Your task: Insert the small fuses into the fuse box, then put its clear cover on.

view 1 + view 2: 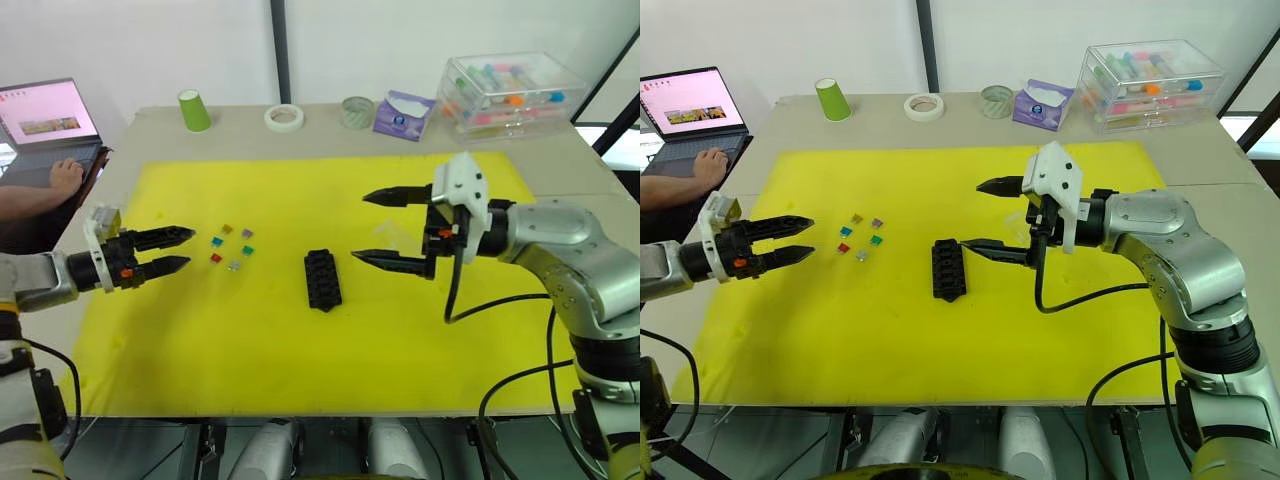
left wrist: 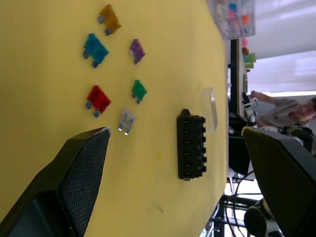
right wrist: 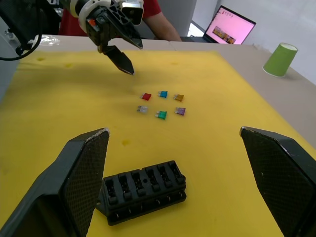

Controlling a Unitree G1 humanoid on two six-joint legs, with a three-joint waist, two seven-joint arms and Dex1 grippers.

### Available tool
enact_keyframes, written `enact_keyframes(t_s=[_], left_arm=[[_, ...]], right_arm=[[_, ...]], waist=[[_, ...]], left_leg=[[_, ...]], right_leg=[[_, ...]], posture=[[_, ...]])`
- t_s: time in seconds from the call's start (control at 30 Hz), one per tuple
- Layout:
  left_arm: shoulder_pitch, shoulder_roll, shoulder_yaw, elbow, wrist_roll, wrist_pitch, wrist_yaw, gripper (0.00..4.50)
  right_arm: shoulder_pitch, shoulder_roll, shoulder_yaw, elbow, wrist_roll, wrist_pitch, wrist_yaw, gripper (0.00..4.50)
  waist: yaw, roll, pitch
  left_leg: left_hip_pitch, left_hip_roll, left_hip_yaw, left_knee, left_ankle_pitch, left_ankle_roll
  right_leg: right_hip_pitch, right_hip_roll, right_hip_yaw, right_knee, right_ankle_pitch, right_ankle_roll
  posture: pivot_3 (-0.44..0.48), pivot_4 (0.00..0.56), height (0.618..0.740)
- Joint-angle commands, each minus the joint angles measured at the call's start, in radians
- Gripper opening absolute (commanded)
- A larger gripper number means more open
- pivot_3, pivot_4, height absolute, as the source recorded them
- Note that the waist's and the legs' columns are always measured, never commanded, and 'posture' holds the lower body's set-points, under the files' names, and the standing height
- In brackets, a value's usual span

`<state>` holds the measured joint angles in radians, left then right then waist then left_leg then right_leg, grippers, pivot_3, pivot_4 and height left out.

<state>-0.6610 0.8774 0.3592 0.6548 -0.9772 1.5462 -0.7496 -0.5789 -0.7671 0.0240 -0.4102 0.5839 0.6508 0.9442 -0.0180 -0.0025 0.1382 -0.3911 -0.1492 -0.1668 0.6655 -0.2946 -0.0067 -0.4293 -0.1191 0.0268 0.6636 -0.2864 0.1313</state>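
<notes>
Several small fuses (image 1: 231, 248) lie in a loose cluster on the yellow mat (image 1: 200, 340): a red one (image 2: 98, 98), a blue one (image 2: 95, 48), a green one (image 2: 138, 90) and others. My left gripper (image 1: 190, 248) hovers open just left of them, holding nothing. The black fuse box (image 1: 322, 280) lies mid-mat with its slots facing up. To its right my right gripper (image 1: 360, 227) is wide open above the mat, empty. The clear cover (image 2: 210, 108) rests on the mat beyond the box, partly behind the right gripper's fingers (image 1: 392, 262).
Along the table's back edge stand a green cup (image 1: 194, 110), two tape rolls (image 1: 284, 117), a purple tissue pack (image 1: 402, 114) and a large clear storage case (image 1: 510, 92). At the far left, a person's hand (image 1: 66, 176) rests on a laptop (image 1: 48, 125).
</notes>
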Motion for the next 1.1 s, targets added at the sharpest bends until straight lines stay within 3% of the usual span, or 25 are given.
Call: enact_keyframes(t_s=[0.03,0.3,0.4,1.1], left_arm=[[-0.031,-0.008,-0.035,0.018,0.046,-0.032,-0.056,4.50],[-0.092,-0.062,-0.113,0.108,0.169,-0.145,-0.160,4.50],[-0.113,-0.068,-0.125,0.142,0.204,-0.161,-0.184,3.98],[-0.187,-0.108,-0.205,0.240,0.374,-0.218,-0.319,3.98]], right_arm=[[-0.007,-0.013,-0.045,-0.042,0.017,0.010,-0.016,4.48],[-0.007,-0.035,-0.067,-0.058,0.019,0.033,-0.032,4.48],[-0.010,-0.044,-0.079,-0.063,0.030,0.047,-0.034,4.50],[-0.047,-0.058,-0.077,-0.051,0.043,0.066,-0.039,4.50]], waist=[[0.002,0.000,0.000],[0.003,-0.001,0.000],[0.002,-0.001,0.000],[0.004,-0.001,0.000]], left_leg=[[0.000,0.000,0.000,0.000,0.000,0.000],[-0.001,-0.001,0.000,0.001,0.000,0.000],[-0.001,0.000,0.000,0.001,0.000,0.000],[-0.001,-0.001,0.000,0.001,0.000,0.000]], right_leg=[[0.000,0.000,0.000,0.000,0.000,0.000],[0.000,0.000,-0.001,0.000,0.000,0.000],[0.000,0.000,-0.001,0.000,0.000,0.000],[0.000,0.000,-0.001,0.001,0.000,0.000]], posture=[[0.000,0.150,0.740],[0.000,0.150,0.740],[0.000,0.150,0.740],[0.000,0.150,0.740]])
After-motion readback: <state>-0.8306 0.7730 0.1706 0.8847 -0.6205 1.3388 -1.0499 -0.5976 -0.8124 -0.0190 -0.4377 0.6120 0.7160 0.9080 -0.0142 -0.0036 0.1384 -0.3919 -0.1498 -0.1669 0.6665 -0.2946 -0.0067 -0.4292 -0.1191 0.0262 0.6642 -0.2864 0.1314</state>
